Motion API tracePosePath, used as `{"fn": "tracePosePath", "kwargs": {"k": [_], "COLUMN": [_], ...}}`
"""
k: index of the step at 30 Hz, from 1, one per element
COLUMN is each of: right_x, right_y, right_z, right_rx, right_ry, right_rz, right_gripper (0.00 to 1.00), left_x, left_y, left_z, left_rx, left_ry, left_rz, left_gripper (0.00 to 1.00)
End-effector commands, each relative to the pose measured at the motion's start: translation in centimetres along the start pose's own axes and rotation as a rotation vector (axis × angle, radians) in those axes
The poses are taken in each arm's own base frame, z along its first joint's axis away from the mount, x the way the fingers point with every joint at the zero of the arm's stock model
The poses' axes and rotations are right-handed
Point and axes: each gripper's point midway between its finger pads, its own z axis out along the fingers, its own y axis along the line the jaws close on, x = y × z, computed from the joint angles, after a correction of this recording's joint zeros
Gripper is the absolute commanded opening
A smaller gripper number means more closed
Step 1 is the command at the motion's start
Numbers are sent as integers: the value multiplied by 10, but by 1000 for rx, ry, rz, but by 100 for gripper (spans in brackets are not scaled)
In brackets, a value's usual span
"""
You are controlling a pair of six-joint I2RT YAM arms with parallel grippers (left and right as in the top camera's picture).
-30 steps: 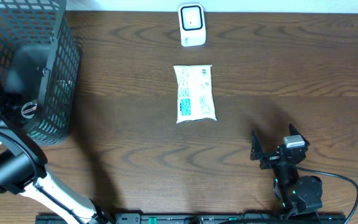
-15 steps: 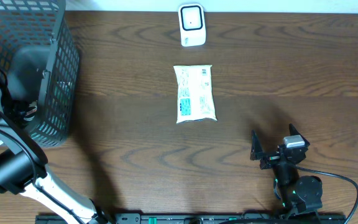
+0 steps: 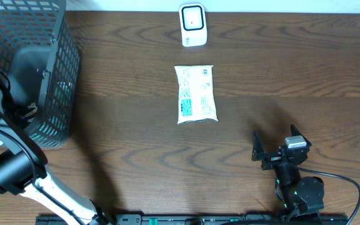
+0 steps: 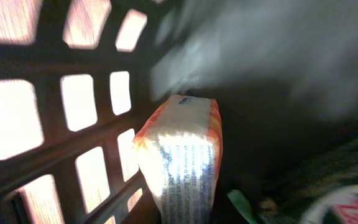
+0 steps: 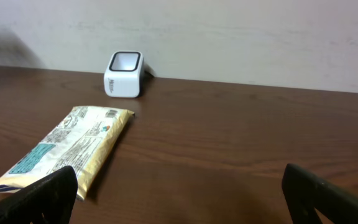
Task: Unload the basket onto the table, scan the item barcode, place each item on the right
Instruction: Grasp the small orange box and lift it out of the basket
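Left tool buried in nine-o'clock basket (image 3: 49, 37) beside packet (image 4: 182, 155), grip unreadable; right tool (image 3: 275, 147) gaping; scanning looks undone.

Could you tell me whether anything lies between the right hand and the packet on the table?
Nothing visible does: only bare table separates the open right hand from the packet, and the scanner stands beyond it.

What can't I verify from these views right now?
Grip on the orange-and-white pack: left wrist view shows no fingers; overhead, the basket mesh and left arm cover it.
Print on that pack: left wrist, blurred, no barcode readable.
Print on the white pouch: overhead, too small to read.
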Motion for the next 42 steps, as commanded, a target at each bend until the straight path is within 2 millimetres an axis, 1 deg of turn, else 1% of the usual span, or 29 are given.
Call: {"fn": "tracePosePath", "kwargs": {"k": [1, 2, 4, 5, 9, 11, 13, 15, 17, 19, 21, 22, 24, 25, 27, 28, 31, 35, 37, 38, 42], "right_x": [2, 2, 2, 2, 2, 2, 2, 2, 2, 2, 2, 2, 2, 2, 2, 2, 2, 2, 2, 2, 2], "right_y": [-2, -2, -2, -2, -2, -2, -2, -2, -2, -2, -2, -2, -2, -2, -2, -2, -2, -2, -2, -2, -2], "right_z": [0, 0, 0, 0, 0, 0, 0, 0, 0, 0, 0, 0, 0, 0, 0, 0, 0, 0, 0, 0, 0], "right_rx": [5, 5, 5, 5, 5, 5, 5, 5, 5, 5, 5, 5, 5, 5, 5, 5, 5, 5, 5, 5, 5], "right_ry": [5, 5, 5, 5, 5, 5, 5, 5, 5, 5, 5, 5, 5, 5, 5, 5, 5, 5, 5, 5, 5], "right_rz": [-10, -10, -10, -10, -10, -10, -10, -10, -10, -10, -10, -10, -10, -10, -10, -10, -10, -10, -10, -10, -10], "right_gripper": [99, 99, 99, 99, 99, 99, 99, 99, 99, 99, 99, 99, 99, 99, 99, 99, 99, 99, 99, 99, 99], "left_x": [-24, -26, -29, -31, -41, -39, -30, -14, 8, 30, 53, 63, 93, 116, 154, 180, 243, 315, 343, 360, 406], "left_y": [-9, -12, -17, -17, -14, -13, -16, -20, -24, -24, -24, -25, -32, -39, -49, -54, -65, -80, -86, -91, -110], "left_z": [-47, -60, -92, -103, -172, -210, -250, -291, -334, -366, -386, -393, -404, -408, -410, -410, -404, -393, -385, -379, -358], "left_rx": [124, 173, 283, 319, 530, 665, 833, 1006, 1193, 1317, 1383, 1399, 1425, 1432, 1436, 1436, 1434, 1437, 1429, 1421, 1392], "left_ry": [-74, -77, -94, -108, -214, -253, -258, -245, -221, -215, -206, -206, -226, -239, -256, -267, -294, -243, -216, -190, -105], "left_rz": [-46, -55, -72, -79, -115, -117, -88, -33, 58, 162, 233, 268, 406, 518, 705, 830, 1139, 1401, 1493, 1540, 1631], "left_gripper": [8, 7, 8, 7, 7, 8, 8, 7, 8, 7, 7, 8, 7, 7, 7, 8, 7, 8, 8, 8, 8]}}
